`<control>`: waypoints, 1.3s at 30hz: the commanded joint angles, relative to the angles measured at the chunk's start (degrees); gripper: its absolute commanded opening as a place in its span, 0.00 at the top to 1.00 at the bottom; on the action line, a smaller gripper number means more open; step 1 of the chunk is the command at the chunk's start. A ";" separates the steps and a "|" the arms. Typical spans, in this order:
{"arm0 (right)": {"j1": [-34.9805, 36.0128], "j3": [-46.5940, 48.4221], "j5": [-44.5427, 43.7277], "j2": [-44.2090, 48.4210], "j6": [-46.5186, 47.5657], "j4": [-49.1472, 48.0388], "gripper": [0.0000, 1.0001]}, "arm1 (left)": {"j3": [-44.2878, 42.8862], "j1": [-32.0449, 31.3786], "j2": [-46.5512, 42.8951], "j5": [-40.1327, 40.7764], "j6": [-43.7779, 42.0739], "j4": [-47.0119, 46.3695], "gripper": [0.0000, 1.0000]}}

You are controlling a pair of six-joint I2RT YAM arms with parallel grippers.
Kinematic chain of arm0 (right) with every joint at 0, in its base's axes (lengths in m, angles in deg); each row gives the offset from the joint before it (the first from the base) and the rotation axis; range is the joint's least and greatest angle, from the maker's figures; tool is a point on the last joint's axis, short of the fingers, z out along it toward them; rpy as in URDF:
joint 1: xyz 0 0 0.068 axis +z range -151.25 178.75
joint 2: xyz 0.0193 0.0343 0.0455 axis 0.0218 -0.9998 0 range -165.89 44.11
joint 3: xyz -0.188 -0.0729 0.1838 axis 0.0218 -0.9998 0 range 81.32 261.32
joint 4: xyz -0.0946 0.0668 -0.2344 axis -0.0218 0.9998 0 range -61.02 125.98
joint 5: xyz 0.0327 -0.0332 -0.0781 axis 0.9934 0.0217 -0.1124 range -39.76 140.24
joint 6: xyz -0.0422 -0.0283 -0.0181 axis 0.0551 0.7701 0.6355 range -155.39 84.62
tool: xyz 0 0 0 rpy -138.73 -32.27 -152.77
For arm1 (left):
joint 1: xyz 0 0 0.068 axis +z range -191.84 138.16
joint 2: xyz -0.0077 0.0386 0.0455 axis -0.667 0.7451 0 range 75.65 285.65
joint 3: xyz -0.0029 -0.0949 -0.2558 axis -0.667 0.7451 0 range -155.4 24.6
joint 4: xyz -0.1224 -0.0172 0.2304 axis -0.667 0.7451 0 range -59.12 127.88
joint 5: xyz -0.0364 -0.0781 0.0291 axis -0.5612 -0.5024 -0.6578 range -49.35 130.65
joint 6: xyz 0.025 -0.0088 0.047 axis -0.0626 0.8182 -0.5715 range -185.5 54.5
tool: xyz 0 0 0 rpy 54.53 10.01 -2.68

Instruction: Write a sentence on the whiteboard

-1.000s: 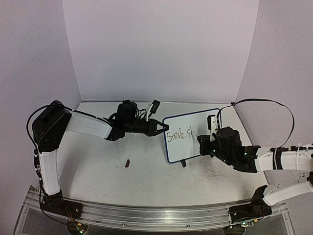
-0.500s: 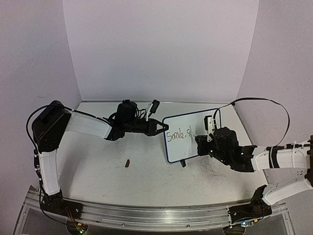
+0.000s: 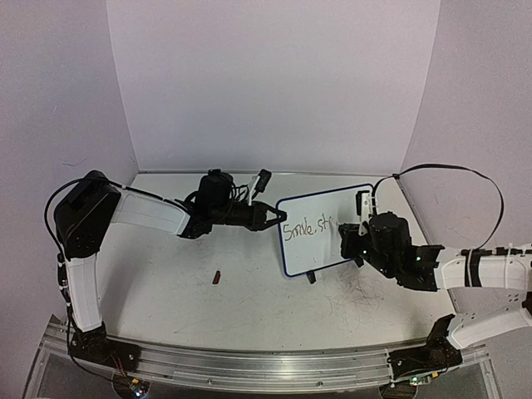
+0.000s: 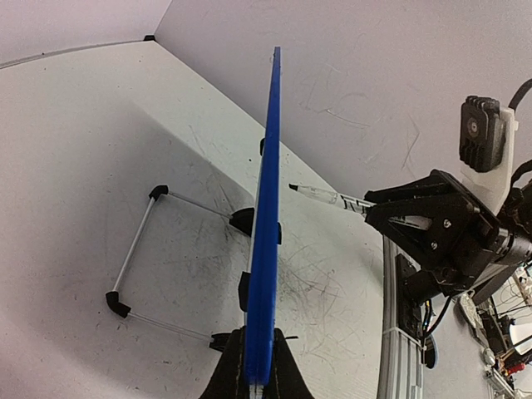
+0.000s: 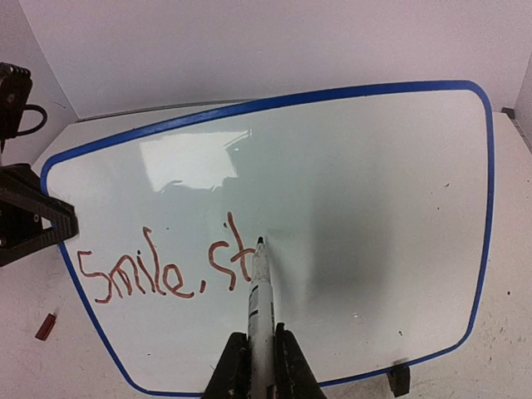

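Whiteboard (image 3: 320,253): upright, right of table (image 3: 166,287) centre, nearer far edge | sentence (image 5: 162,270): "Smile, st", board's left half, about mid-height | left gripper (image 4: 256,374): clamped on left frame edge | right gripper (image 5: 256,359): closed on marker (image 5: 259,291), tip just beside "t" | advice: brace board, press lightly, follow baseline rightward.

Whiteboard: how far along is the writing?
Done: "Smile, st" of the sentence is on the whiteboard. In hand: right gripper shut on the marker, tip just right of the "t"; left gripper clamps the board's edge. Left: the remaining letters; the board's right half is blank.
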 commanded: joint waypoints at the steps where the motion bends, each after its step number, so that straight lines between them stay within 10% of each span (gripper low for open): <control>1: -1.47 -1.16 3.21 0.10 -0.60 -1.59 1.00 | 0.55 0.50 -2.55 0.50 -0.33 1.93 1.00; 39: -3.47 -2.22 7.33 -1.69 1.41 -4.74 1.00 | 0.11 0.50 -2.53 0.11 -0.41 1.94 1.00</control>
